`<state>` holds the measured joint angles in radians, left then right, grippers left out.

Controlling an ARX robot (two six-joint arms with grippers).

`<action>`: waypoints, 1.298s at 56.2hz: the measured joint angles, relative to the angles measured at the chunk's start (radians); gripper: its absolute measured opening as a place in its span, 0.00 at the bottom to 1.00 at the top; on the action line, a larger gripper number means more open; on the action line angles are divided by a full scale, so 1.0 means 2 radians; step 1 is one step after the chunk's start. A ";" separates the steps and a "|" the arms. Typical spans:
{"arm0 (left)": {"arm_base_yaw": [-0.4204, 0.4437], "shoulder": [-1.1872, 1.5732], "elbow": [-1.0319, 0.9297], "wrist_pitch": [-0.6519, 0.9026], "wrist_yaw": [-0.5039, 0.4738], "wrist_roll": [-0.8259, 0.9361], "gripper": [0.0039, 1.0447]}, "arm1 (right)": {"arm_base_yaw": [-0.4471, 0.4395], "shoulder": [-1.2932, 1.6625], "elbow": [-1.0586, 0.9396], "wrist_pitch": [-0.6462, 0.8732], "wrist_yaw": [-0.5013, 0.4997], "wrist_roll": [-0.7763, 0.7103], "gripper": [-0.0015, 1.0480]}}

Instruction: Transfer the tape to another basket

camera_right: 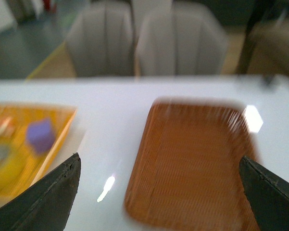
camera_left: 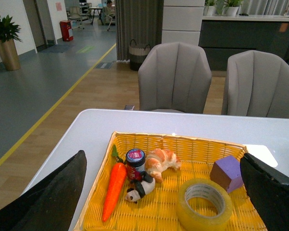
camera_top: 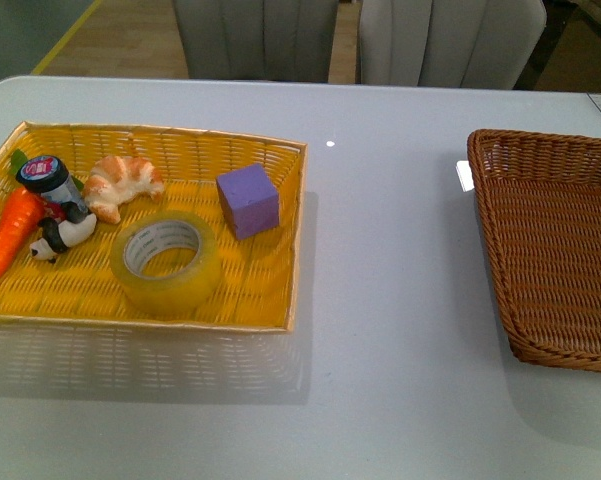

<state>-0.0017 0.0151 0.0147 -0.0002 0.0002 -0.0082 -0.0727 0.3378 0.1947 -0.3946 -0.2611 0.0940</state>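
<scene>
Both left gripper (camera_left: 162, 156) and right gripper (camera_right: 159, 159) gape wide — yellowish tape roll (camera_top: 180, 285) lies in the bright yellow woven basket (camera_top: 230, 155), dark brown wicker basket (camera_top: 540, 220) well apart.

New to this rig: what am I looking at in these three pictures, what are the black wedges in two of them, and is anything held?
A two-armed robot faces a white table. The front view comes from a camera on its body; neither arm shows there. The other two come from wrist cameras, and the black wedges are gripper fingers. The left gripper and right gripper are both open and hold nothing. The right wrist view is blurred. A yellow basket holds the tape, a purple cube, a croissant, a carrot, a panda figure and a small jar. The brown basket looks empty.
</scene>
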 joint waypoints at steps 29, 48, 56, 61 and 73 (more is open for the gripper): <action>0.000 0.000 0.000 0.000 0.000 0.000 0.92 | -0.124 0.586 0.228 0.357 0.049 -0.023 0.91; 0.000 0.000 0.000 0.000 0.000 0.000 0.92 | -0.137 0.874 0.424 0.361 0.105 -0.085 0.91; 0.000 0.000 0.000 0.000 0.000 0.000 0.92 | -0.142 0.943 0.466 0.340 0.109 -0.105 0.91; 0.000 0.000 0.000 0.000 0.000 0.000 0.92 | -0.142 0.958 0.473 0.339 0.110 -0.112 0.91; 0.000 0.000 0.000 0.000 0.000 0.000 0.92 | -0.138 0.973 0.480 0.337 0.122 -0.126 0.74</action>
<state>-0.0017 0.0151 0.0147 -0.0002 0.0002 -0.0082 -0.3477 2.2829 1.1557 0.2790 -0.0177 -0.1589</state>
